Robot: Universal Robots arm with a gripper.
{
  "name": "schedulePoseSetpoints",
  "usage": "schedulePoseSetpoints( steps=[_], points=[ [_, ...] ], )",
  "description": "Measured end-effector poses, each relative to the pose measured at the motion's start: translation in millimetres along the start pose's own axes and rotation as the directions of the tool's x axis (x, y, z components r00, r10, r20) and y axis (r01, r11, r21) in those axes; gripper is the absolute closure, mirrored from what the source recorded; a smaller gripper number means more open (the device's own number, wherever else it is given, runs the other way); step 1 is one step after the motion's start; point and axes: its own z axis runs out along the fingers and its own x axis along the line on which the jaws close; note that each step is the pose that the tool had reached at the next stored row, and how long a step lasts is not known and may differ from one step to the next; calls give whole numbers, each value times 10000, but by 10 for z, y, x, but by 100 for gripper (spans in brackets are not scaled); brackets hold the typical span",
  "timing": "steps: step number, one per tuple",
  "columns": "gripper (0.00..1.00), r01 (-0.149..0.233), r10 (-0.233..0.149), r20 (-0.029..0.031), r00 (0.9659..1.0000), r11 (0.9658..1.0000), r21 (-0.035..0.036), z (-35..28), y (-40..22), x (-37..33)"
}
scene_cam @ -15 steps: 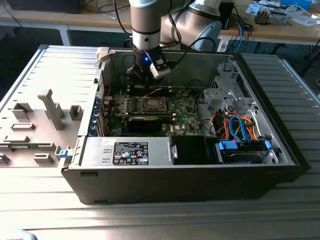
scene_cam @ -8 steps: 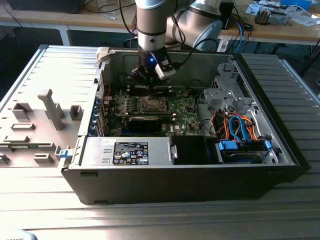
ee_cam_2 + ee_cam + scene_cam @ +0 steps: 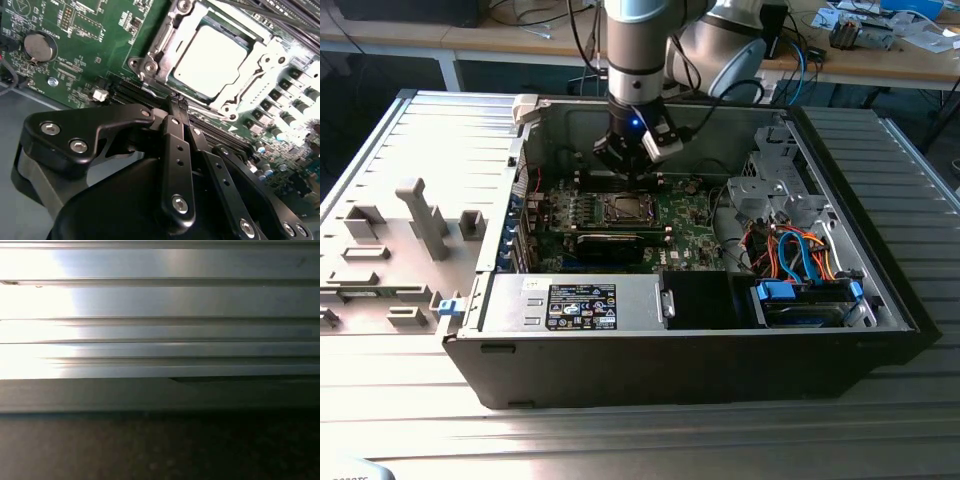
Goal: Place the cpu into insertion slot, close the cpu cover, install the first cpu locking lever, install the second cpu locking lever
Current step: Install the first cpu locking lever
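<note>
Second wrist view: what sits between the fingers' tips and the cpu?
In the second wrist view, the shut fingers end beside the socket; dark memory slots and the cpu cover rim lie between them and the cpu.

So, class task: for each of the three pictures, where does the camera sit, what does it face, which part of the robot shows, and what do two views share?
Exterior view: off the arm, above the open computer case, looking down into it; shows the arm and claw over the motherboard.
Second wrist view: rides at the wrist, facing the motherboard; shows the shut claw beside the cpu under the cpu cover.
First wrist view: on the arm, facing ribbed metal.
Shared: exterior and second wrist views both show the cpu.
</note>
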Motion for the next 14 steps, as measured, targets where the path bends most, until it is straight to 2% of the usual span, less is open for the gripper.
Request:
schedulePoseSetpoints(
  steps=[9, 14],
  points=[
    [89, -2, 2, 1, 10000, 10000, -4, 41, -2, -51],
    [89, -1, 1, 0, 10000, 10000, -15, 48, -37, -54]
  ],
)
